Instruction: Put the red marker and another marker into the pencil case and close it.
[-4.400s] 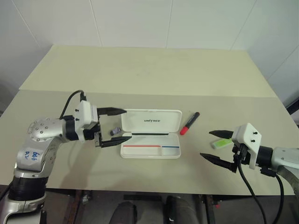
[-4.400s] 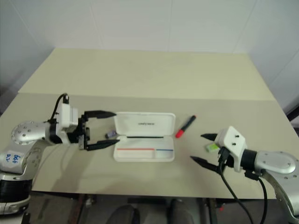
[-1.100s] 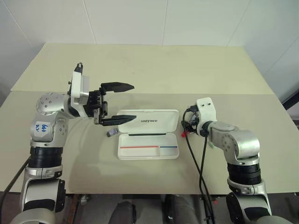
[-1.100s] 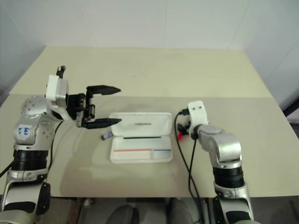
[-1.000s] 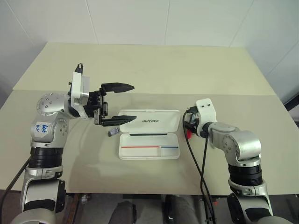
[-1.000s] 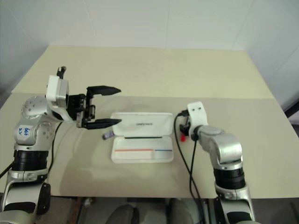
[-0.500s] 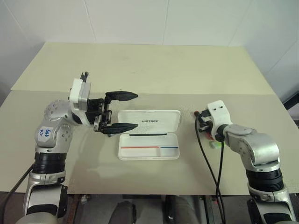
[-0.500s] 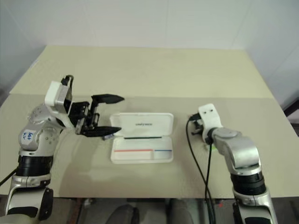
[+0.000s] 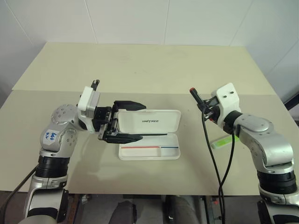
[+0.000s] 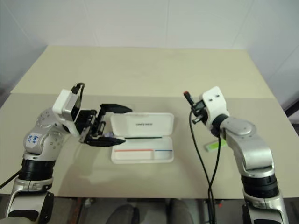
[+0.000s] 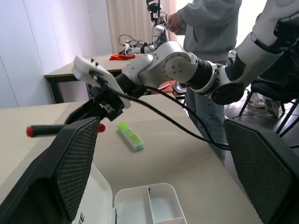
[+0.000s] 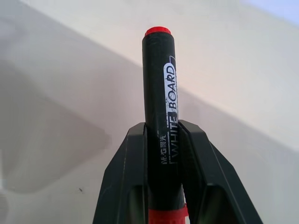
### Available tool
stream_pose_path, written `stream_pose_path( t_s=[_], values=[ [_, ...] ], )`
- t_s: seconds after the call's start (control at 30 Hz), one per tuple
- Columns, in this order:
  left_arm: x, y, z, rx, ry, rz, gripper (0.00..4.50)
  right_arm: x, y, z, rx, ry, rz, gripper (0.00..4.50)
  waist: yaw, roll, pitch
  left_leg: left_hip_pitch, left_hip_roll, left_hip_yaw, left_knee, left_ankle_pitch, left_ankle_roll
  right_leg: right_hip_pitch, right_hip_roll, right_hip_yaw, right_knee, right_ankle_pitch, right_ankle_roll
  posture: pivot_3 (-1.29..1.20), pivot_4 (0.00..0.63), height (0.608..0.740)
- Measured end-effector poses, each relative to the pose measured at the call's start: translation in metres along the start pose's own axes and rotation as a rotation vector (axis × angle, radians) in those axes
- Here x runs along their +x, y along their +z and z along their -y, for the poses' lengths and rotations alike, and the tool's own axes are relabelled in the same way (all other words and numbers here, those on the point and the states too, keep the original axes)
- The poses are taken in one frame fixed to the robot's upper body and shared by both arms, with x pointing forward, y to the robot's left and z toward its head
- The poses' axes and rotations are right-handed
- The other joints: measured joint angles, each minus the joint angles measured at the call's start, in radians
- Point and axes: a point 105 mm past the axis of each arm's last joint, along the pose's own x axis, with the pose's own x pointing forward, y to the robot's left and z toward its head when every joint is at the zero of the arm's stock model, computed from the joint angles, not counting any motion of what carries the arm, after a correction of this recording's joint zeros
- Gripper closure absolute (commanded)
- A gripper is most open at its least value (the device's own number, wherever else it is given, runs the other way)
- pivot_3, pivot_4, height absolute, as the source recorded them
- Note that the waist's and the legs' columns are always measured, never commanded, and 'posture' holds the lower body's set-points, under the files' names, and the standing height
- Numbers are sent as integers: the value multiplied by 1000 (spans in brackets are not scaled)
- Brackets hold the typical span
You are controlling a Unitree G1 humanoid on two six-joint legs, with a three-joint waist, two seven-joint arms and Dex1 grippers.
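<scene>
- Spanning the whole scene, the beige table carries everything, and nothing stands close enough to crowd the work.
- Lying open near the table's front edge, the pencil case is seen with its lid folded back flat and its tray, marked by a red and blue stripe, facing up. It is judged to be stiff, light hard plastic that is likely to slide if pushed, so the lid is best closed with the tray steadied.
- Spread wide, the left gripper is held at the case's left end, one finger over the lid and one by the tray; nothing is gripped.
- Clamped on the red marker, the right gripper is raised above the table to the right of the case. The black barrel is pinched near its red cap end, and its far end juts out past the fingers.
- The barrel is judged rigid, light and smooth, so a firm mid-barrel hold is what keeps it from swivelling.
- Left lying on the table to the right of the case, the green marker is short and stubby, best taken across its middle.
</scene>
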Motion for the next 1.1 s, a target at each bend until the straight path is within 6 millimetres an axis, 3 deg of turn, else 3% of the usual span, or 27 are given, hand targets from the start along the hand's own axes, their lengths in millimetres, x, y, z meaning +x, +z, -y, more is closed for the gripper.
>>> stream_pose_path(
  t_s=[0.1, 0.3, 0.47, 0.63, 0.8, 1.1],
  values=[
    [0, 0, -1, 2, 4, -2, 0, -9, 18, -9, -32, 81, 73, 3948, -1, 0, 0, 0, 0, 0, 0, 0, 0, 0, 0, 1, 0, 0, 0, 0, 150, 740],
    [-2, 0, -1, 5, 15, -11, 0, -20, 34, -22, -20, 209, 147, 3948, -2, 0, 0, 1, 0, -1, 0, 0, 0, 0, 0, 1, 1, 0, 0, 0, 150, 740],
    [-8, -8, 3, -32, 60, -27, 0, -34, 63, -39, -9, 362, 237, 3948, -3, 0, 0, 2, 1, -2, 0, 0, 0, 0, 0, 2, 1, 0, 0, 0, 150, 740],
    [-8, -10, 8, -36, 67, -41, 0, -44, 59, -52, -45, 513, 165, 3948, 2, 0, 0, 1, 0, -3, 1, -1, 1, 1, -2, 2, 0, 1, 1, 0, 150, 740],
    [-24, -12, 15, -30, 118, -79, 0, -53, 45, -68, -125, 670, 50, 3948, -5, 0, 0, 2, 1, -1, 0, -2, 2, 0, -2, 1, -2, 1, 1, 0, 150, 740],
    [-48, -26, 31, -60, 170, -170, 0, -41, 29, -97, -163, 832, -13, 3948, -1, 0, 0, 2, 1, -2, 1, -2, 2, 0, -4, 1, -1, 1, 1, 0, 150, 740]
  ],
)
